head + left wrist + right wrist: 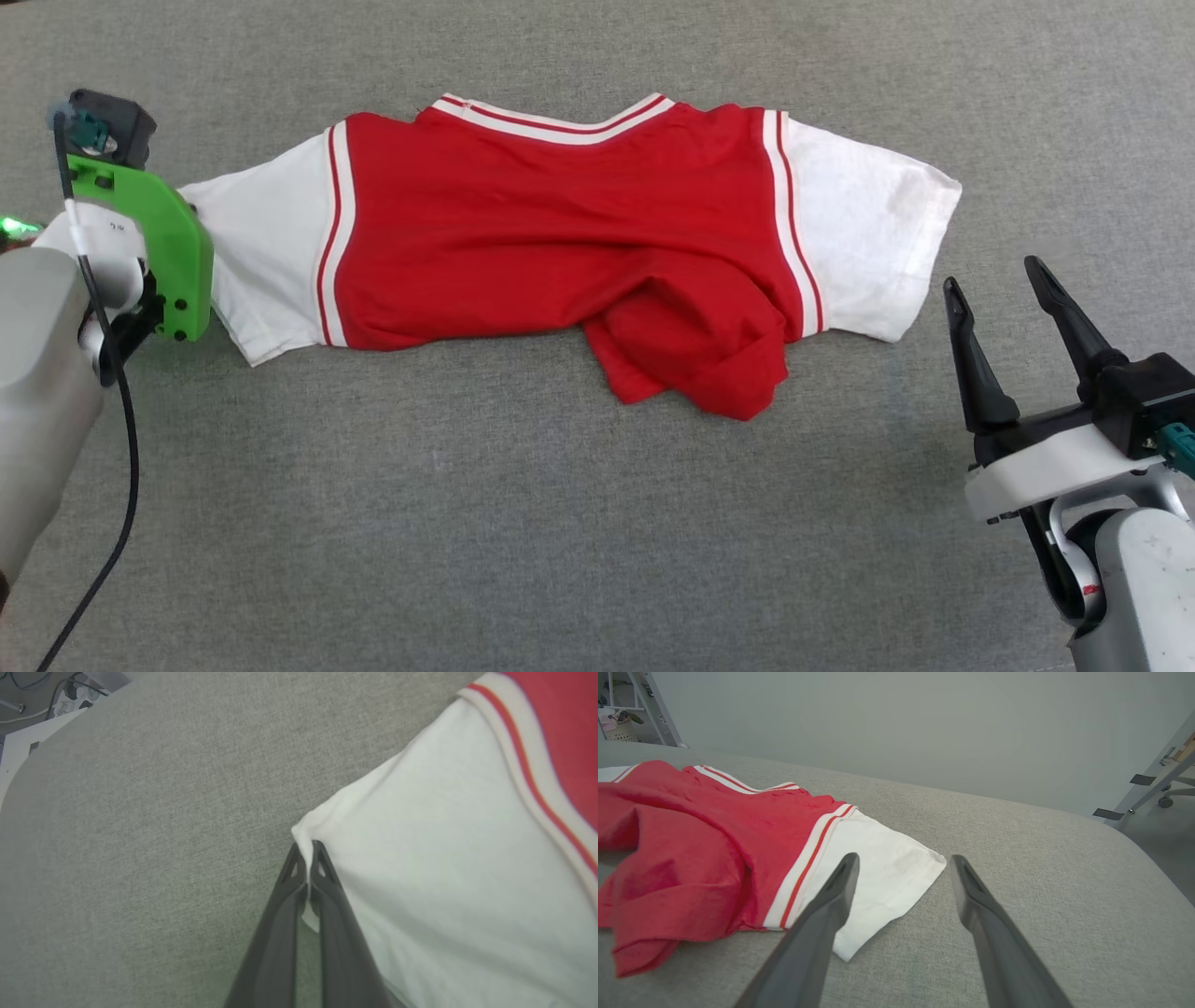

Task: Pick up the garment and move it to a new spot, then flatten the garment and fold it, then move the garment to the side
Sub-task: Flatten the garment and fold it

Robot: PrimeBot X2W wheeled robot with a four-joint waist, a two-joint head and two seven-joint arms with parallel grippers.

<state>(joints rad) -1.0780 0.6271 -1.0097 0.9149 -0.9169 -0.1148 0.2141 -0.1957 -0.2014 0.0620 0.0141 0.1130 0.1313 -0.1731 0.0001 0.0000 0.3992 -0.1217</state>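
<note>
The garment [560, 224] is pinched at its white sleeve corner by the left gripper [307, 853] fingers — the right gripper [994, 280] fingers are held wide, empty.

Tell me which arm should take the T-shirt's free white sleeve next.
Right: the right gripper is open beside that sleeve; the left gripper is shut on the other sleeve.

A grey fabric-covered surface [467, 523] carries 1 garment [523, 233], spread sideways, its red lower part bunched up.
</note>
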